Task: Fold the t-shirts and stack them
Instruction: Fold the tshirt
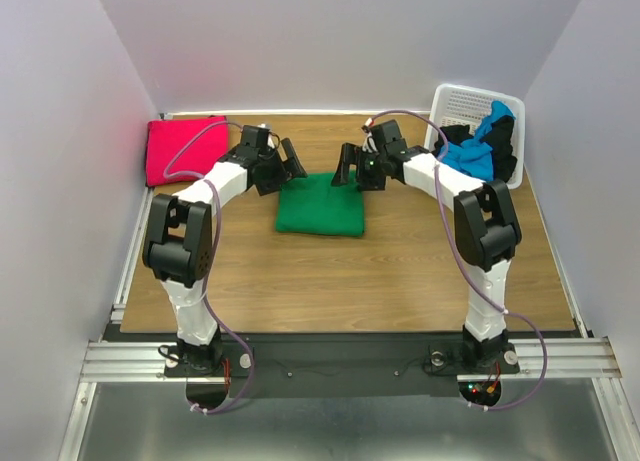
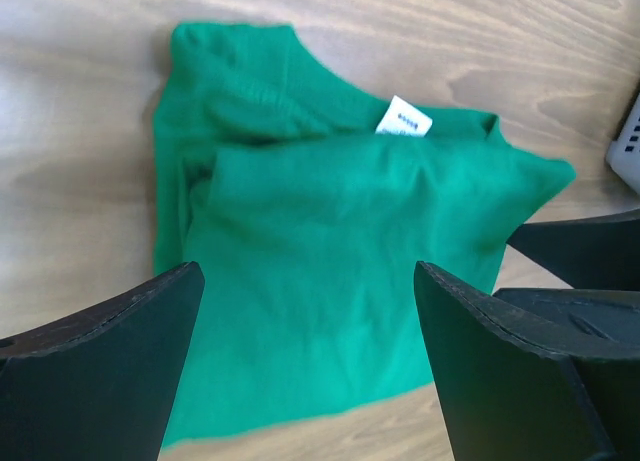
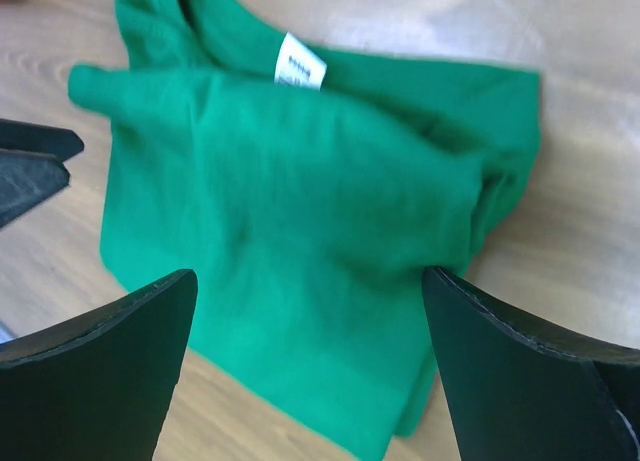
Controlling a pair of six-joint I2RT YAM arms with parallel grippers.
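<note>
The green t-shirt (image 1: 320, 205) lies folded into a rough rectangle near the middle of the wooden table (image 1: 400, 281), its collar end towards the far side, where a small white label (image 2: 404, 118) shows at the neck. Both arms reach in over its far edge. The left gripper (image 1: 293, 161) hangs at the shirt's far left corner and the right gripper (image 1: 348, 166) at its far right part, the two close together but apart. Each wrist view shows its own fingers spread wide with only green cloth seen between them: the left gripper (image 2: 305, 281) is released, and so is the right gripper (image 3: 308, 281). Whether either set of fingertips touches the cloth cannot be told. The fold is loose, with a rumpled layer bunched along one side and creases across the top. A magenta-red t-shirt (image 1: 183, 149) lies folded flat at the far left corner of the table, well apart from the green one, with the left arm's cable arching above it. At the far right stands a white lattice basket (image 1: 470, 106), tilted, with a blue t-shirt (image 1: 475, 156) and a black t-shirt (image 1: 505, 146) spilling out beside the right arm's upper link.
</note>
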